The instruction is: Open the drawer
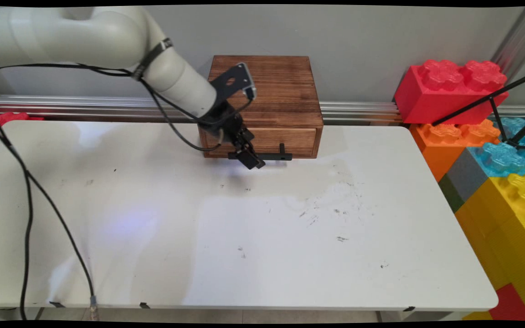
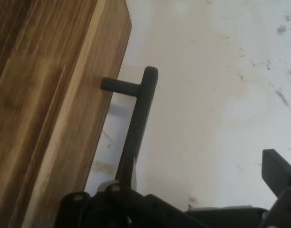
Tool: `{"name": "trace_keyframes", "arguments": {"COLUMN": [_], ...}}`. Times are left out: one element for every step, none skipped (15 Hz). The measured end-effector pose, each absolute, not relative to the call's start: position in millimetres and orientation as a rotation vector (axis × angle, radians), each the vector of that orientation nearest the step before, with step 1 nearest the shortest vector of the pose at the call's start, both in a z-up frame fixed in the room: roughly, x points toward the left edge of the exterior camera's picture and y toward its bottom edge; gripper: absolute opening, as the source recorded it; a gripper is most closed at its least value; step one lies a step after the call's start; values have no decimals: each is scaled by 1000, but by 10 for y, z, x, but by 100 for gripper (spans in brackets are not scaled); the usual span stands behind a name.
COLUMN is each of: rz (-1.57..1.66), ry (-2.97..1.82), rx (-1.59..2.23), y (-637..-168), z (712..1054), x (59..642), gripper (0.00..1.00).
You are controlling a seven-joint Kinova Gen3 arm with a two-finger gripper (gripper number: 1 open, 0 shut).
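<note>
A dark wooden box (image 1: pixel 267 91) stands at the table's far edge, and its drawer front (image 1: pixel 285 139) sits flush with the box. A black bar handle (image 1: pixel 274 156) juts out from the drawer on short posts. My gripper (image 1: pixel 249 160) hangs low at the handle's left end, just above the table. In the hand view the handle (image 2: pixel 138 114) runs down along the wooden drawer front (image 2: pixel 45 118) to one finger (image 2: pixel 114 190). The other finger (image 2: pixel 278 173) stands far off to the right, so the gripper (image 2: pixel 198 190) is open with the bar close beside one finger.
Large toy bricks are stacked beyond the table's right edge: a red brick (image 1: pixel 449 91), an orange brick (image 1: pixel 449 139) and a yellow brick (image 1: pixel 513 218). Black cables (image 1: pixel 28 191) hang from the arm over the white table (image 1: pixel 262 237) on the left. A black tripod leg (image 1: pixel 495 102) crosses the bricks.
</note>
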State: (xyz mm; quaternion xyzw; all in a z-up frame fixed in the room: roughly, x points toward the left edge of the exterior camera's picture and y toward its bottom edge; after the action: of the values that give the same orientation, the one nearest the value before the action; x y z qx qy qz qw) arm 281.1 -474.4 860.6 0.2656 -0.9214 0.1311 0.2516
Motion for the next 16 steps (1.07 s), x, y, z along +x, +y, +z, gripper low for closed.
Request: {"name": "trace_keyframes", "arguments": {"rz": [355, 353, 352, 349, 347, 345, 343, 341, 340, 338, 336, 334, 334, 333, 332, 331], "ry": [-2518, -2534, -2551, -2565, -2575, -2588, -2596, -2609, -2616, -2629, -2641, -2654, -2664, -2671, -2681, -2688], "rx": [717, 709, 701, 694, 689, 682, 678, 671, 667, 660, 651, 641, 634, 628, 620, 615], "y": [-4781, -4832, -4876, -4912, -4936, -4968, -4989, -5023, -5039, -5070, -5100, -5130, -5156, -5172, -5195, -5209], "z": [8590, 8566, 8542, 8519, 8503, 8479, 8465, 8438, 8425, 8400, 8374, 8347, 8325, 8310, 8289, 8274], "x": [2770, 2718, 2677, 2646, 2628, 2603, 2589, 2569, 2561, 2547, 2536, 2526, 2521, 2517, 2514, 2512], "gripper": [100, 100, 100, 100, 100, 100, 100, 100, 100, 100, 100, 100, 100, 100, 100, 100]}}
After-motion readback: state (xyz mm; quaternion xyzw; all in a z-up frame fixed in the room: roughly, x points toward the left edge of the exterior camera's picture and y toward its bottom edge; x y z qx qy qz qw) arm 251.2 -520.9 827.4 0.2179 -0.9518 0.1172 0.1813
